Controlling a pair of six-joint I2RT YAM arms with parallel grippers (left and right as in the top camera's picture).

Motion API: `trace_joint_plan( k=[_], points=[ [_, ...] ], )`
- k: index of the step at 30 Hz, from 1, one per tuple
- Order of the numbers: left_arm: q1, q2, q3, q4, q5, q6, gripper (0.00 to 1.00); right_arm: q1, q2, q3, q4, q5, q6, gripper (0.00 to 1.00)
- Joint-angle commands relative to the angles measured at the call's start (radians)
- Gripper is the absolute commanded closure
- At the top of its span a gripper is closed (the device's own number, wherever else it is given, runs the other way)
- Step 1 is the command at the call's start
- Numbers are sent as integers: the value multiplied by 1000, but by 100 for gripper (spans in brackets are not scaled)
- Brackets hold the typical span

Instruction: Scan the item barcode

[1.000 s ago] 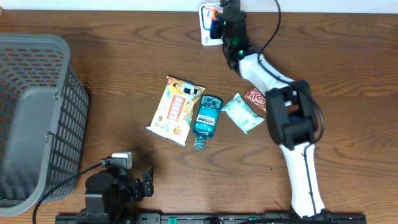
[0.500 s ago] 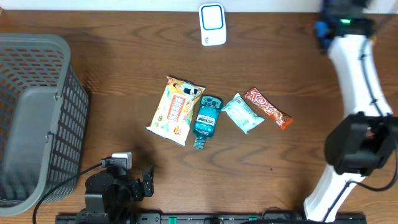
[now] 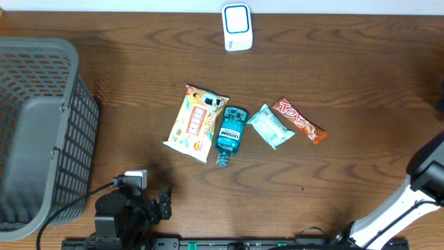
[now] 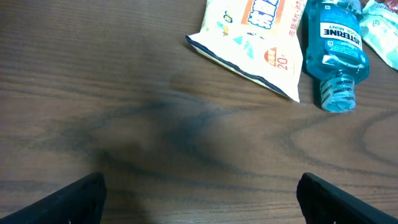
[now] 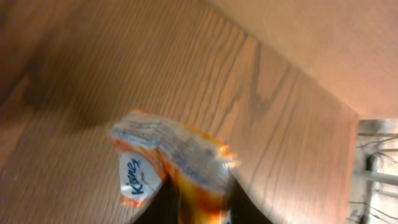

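In the right wrist view an orange and white packet [image 5: 168, 155] stands blurred between the dark fingers of my right gripper [image 5: 193, 208], which is opening to release it above bare wood. The overhead view shows only part of the right arm [image 3: 424, 182] at the right edge; its gripper is out of that frame. The white scanner [image 3: 236, 26] with a blue face sits at the back edge. My left gripper [image 4: 200, 202] rests low at the front left [image 3: 164, 205], open, with only table between its fingertips [image 4: 81, 196].
A yellow snack bag [image 3: 195, 122], a blue mouthwash bottle [image 3: 230, 133], a pale green packet [image 3: 271, 126] and a red candy bar [image 3: 298, 119] lie mid-table. A grey basket [image 3: 41, 132] stands at the left. The bag [image 4: 255, 37] and bottle [image 4: 336, 56] lie ahead of the left gripper.
The right arm has swung from the scanner at the back across to the right and left the overhead view, with the packet between its fingers. The left arm has not moved.
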Motion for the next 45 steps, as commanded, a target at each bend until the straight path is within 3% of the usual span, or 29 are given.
trace_joint_plan(
  k=[1, 2, 9, 16, 20, 29, 35, 39, 43, 45],
  points=[
    [-2, -2, -9, -32, -2, -5, 2, -29, -55, 25, 2, -147, 22, 47],
    [-2, -2, -9, -32, -2, -5, 2, -33, -74, 25, -1, -190, 21, 37],
    [-2, -2, -9, -32, -2, -5, 2, -8, -234, 25, -29, -484, 23, 1],
    [-2, -2, -9, -31, -2, -5, 2, 87, -370, 24, -155, -842, 41, 1],
    [-2, -2, -9, -32, -2, -5, 2, 217, -365, 18, -220, -1021, 32, 1],
    [-2, -2, -9, -31, -2, -5, 2, 539, -324, -55, -330, -1075, -718, 3],
    [-2, -2, -9, -32, -2, -5, 2, 722, -324, -272, -76, -914, -814, 19],
    [-2, -2, -9, -32, -2, -5, 2, 798, -324, -450, 108, -630, -814, 18],
    [-2, -2, -9, -32, -2, -5, 2, 820, -324, -573, 254, -586, -814, 19],
    [-2, -2, -9, -32, -2, -5, 2, 819, -324, -628, 342, -585, -814, 27]
  ],
)
